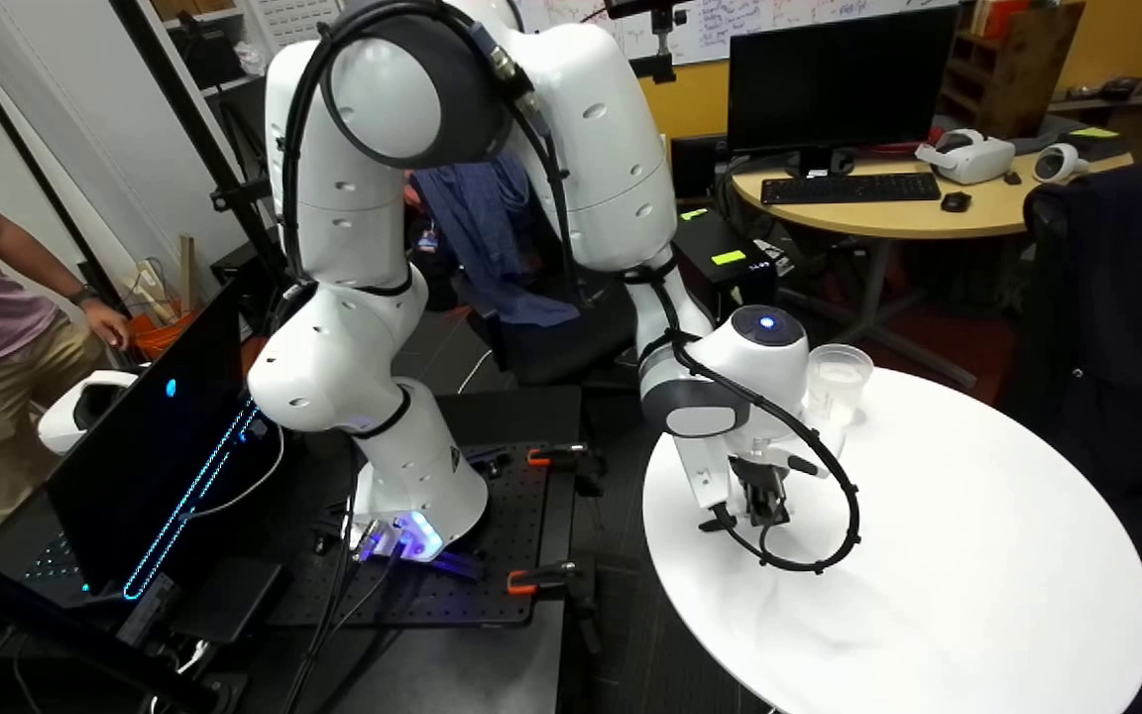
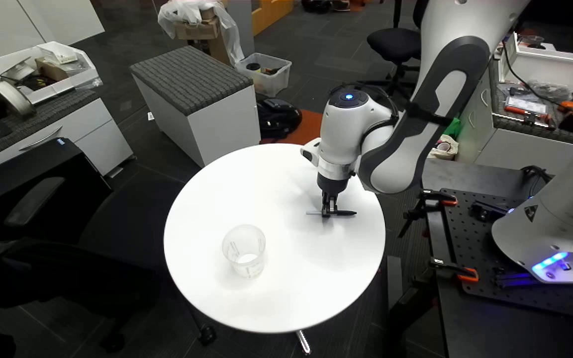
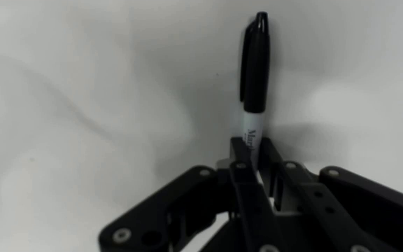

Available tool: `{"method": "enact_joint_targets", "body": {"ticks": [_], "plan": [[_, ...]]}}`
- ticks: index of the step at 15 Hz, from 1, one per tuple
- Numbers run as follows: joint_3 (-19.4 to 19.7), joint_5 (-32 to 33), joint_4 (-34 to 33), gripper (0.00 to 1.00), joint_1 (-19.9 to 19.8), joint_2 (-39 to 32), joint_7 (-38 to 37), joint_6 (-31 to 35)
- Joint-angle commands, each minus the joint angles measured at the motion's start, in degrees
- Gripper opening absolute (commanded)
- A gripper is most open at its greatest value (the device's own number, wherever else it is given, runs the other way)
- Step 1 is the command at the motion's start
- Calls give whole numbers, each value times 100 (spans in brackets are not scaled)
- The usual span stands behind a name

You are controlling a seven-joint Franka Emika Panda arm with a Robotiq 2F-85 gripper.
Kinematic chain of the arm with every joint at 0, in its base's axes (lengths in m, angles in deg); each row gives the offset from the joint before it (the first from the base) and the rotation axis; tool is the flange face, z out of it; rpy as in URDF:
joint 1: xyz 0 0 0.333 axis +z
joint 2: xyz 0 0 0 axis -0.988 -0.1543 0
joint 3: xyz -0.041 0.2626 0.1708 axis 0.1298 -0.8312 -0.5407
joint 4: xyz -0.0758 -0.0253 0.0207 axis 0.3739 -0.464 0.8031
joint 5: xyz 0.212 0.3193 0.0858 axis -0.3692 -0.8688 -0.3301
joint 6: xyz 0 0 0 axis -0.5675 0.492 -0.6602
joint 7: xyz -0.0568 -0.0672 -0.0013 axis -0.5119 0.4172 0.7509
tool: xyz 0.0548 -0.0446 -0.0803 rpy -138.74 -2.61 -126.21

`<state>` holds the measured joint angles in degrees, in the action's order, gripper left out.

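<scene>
The marker (image 3: 256, 87) looks like smooth plastic, glossy at its black tip. At six o'clock in the wrist view, the jaws closed on it are matt black with shiny metal screws (image 3: 121, 235). In an exterior view, the counter (image 2: 306, 298) looks smooth, the cup (image 2: 244, 251) at its eight o'clock see-through plastic.

Robotics lab — robot arm (image 1: 621, 169), whiteboard (image 1: 715, 25), VR headset (image 1: 975, 159).

In both exterior views I am seeing the white tabletop (image 2: 291, 233) glaring, almost washed out, while the floor (image 2: 316, 64) is looking dark. The wrist view is appearing greyer, with soft shadows lying beside the marker (image 3: 256, 70).
</scene>
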<state>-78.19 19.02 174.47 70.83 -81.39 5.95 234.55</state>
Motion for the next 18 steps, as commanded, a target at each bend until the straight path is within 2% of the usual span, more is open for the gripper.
{"method": "enact_joint_targets", "body": {"ticks": [1, 4, 8, 13, 18], "plan": [[-201, -395, 48, 3, -33, 316, -35, -392], [-167, -664, 121, 3, 159, 706, -255, -851], [30, -687, 107, 3, 470, 1222, -465, -1337], [319, -600, -21, 3, 885, 1658, -1470, -1712], [627, 325, -320, 3, 1271, 1715, -2974, -2144]]}}
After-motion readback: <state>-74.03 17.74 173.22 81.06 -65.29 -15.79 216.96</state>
